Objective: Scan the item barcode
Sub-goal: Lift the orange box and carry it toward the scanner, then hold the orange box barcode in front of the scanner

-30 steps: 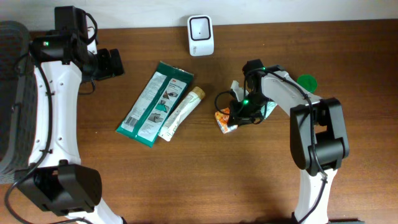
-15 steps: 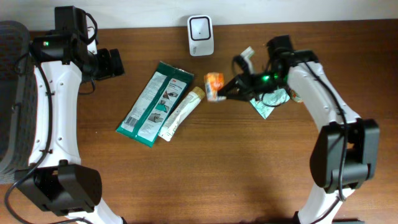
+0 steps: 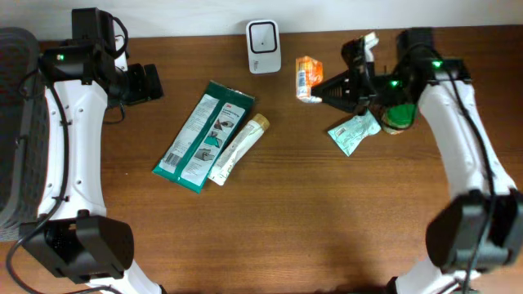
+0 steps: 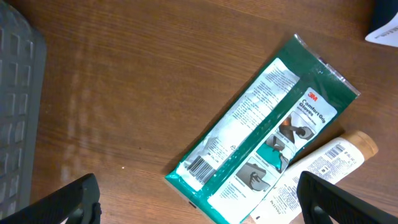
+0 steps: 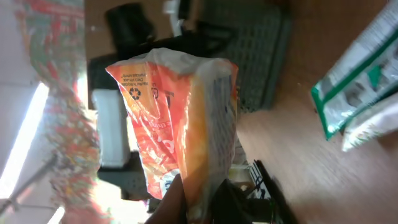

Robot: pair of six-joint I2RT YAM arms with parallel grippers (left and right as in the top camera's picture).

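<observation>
The right end effector pinches the orange packet above the back edge of the worktop, just right of the scanner. To scan well, I'd turn whichever face carries the barcode squarely toward the scanner's window and hold it steady there. The left end effector hangs spread wide near the back left corner.
</observation>
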